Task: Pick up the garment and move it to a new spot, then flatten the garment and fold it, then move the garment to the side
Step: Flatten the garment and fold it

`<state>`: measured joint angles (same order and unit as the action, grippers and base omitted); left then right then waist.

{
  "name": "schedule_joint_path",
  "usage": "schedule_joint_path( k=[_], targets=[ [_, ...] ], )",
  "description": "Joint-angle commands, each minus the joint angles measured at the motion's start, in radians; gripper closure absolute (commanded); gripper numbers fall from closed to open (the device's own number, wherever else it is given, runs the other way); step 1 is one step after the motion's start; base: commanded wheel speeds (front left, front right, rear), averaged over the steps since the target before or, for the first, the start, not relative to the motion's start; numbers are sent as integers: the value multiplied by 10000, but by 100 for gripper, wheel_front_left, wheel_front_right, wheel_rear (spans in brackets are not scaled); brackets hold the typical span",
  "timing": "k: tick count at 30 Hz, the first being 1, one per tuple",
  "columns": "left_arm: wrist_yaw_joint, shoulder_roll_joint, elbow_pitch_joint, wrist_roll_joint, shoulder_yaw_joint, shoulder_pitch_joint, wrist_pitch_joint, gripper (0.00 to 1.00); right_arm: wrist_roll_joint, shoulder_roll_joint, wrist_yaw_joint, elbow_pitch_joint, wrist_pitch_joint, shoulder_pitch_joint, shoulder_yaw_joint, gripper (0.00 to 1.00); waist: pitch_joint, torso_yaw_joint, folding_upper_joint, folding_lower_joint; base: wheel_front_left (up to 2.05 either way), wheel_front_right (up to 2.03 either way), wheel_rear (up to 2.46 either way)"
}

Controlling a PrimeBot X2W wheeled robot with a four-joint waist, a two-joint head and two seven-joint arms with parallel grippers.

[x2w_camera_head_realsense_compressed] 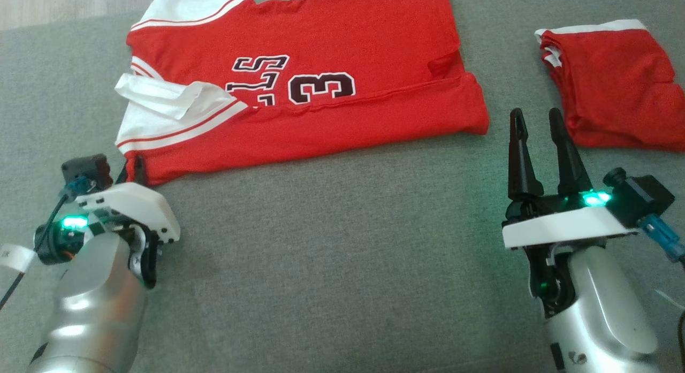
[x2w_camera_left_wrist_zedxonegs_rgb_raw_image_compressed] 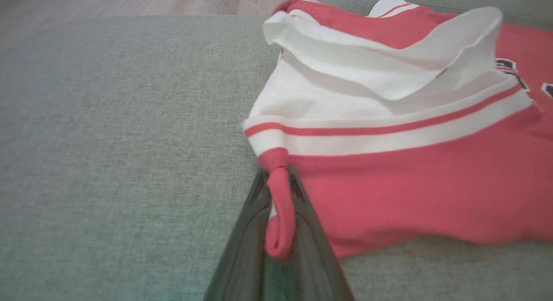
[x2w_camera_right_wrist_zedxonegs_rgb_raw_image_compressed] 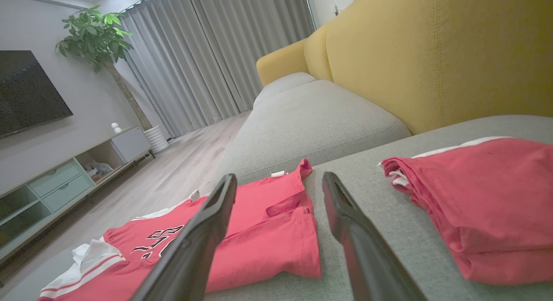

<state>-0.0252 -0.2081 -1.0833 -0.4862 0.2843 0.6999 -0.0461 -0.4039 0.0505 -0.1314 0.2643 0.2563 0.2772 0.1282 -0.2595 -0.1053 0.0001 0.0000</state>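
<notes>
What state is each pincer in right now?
Left pincer: closed on a corner of the red jersey.
Right pincer: open, holding nothing.

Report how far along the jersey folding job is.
Done: the red-and-white numbered jersey lies spread on the grey fabric cushion, its near edge apparently folded over. In hand: left gripper pinches its red corner; right gripper open. Left: finish folding, move it aside.

Red jersey (x2w_camera_head_realsense_compressed: 321, 111) spread on grey cushion (x2w_camera_head_realsense_compressed: 342, 228)
</notes>
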Motion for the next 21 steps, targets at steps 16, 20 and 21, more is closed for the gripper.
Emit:
schedule_joint_path(
  k=[16, 20, 21],
  targets=[
    [467, -88, 1328, 248, 176, 592, -2005, 100, 1452, -3, 7, 2295, -1103, 1715, -539, 0, 138, 791, -1, 0, 0, 0, 0],
    [487, -42, 1786, 370, 274, 550, -2080, 100, 1840, -3, 7, 2922, -1510, 2156, -838, 0, 140, 950, -1, 0, 0, 0, 0],
    [467, -31, 1942, 418, 302, 529, -2096, 100, 1892, -3, 7, 3159, -1626, 2277, -970, 0, 137, 1005, -1, 0, 0, 0, 0]
  ],
)
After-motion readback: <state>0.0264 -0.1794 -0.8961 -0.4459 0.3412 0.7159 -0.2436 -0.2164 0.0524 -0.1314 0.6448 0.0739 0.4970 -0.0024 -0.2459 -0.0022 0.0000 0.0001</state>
